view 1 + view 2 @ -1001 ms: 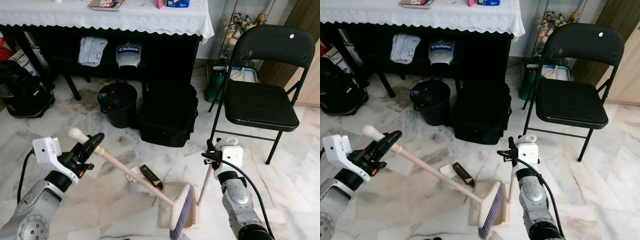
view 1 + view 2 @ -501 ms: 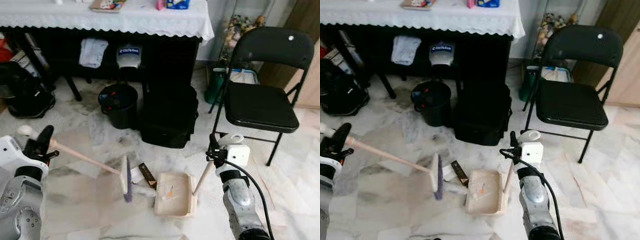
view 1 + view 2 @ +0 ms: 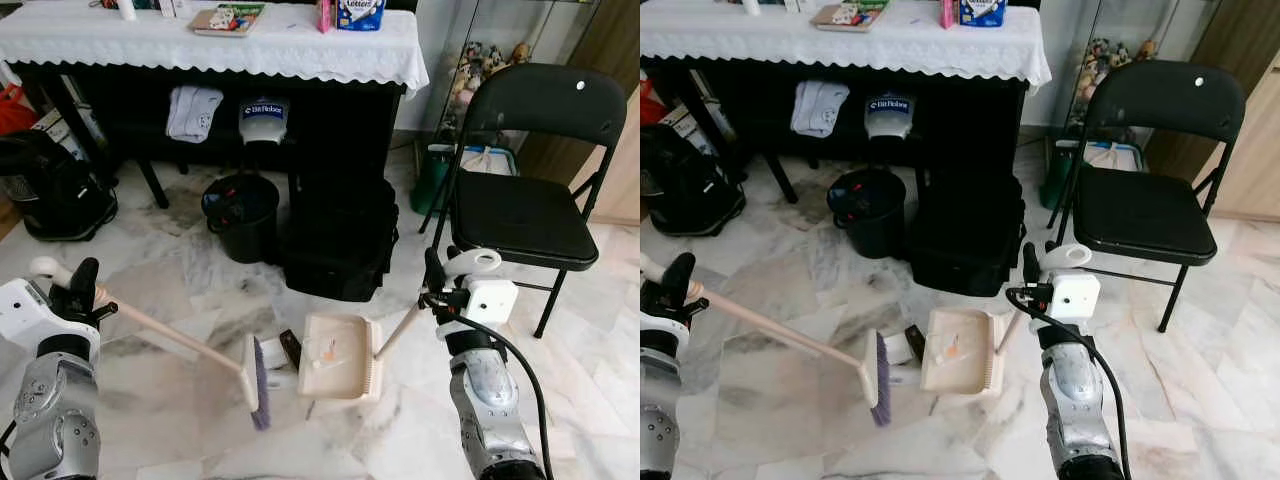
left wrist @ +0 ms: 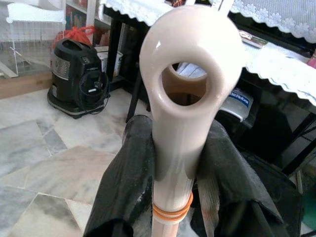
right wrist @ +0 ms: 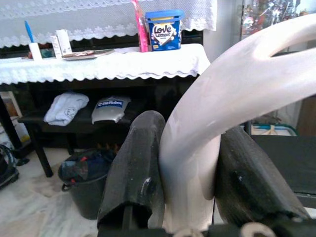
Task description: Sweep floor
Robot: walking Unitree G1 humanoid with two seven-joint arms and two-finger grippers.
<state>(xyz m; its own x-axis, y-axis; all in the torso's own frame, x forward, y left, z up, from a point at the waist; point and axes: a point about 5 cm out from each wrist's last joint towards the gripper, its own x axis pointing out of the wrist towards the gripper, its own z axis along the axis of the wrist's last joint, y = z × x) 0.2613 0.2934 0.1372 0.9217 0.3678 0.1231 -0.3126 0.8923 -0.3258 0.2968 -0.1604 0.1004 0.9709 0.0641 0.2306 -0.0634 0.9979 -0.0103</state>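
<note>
My left gripper (image 3: 78, 290) is shut on the cream handle of a broom (image 3: 170, 335), whose purple bristle head (image 3: 257, 382) rests on the marble floor. In the left wrist view the black fingers (image 4: 129, 192) clamp the looped handle end (image 4: 185, 94). My right gripper (image 3: 440, 282) is shut on the handle of a cream dustpan (image 3: 340, 355), held tilted just right of the broom head with small bits in its tray. A dark flat scrap (image 3: 291, 347) and white paper (image 3: 277, 377) lie between broom head and pan. The right wrist view shows fingers (image 5: 136, 173) around the pan's handle (image 5: 217, 123).
A black bin (image 3: 240, 215) and a black bag (image 3: 340, 235) stand under the cloth-covered table (image 3: 240, 45). A black folding chair (image 3: 525, 200) stands on the right, a black vacuum (image 3: 50, 190) on the left. Open marble floor (image 3: 150, 430) lies in front.
The broom head swung left off the dustpan to the floor beside it, my left gripper pulling back left. The dustpan lifted and tilted. The camera view shifted slightly.
</note>
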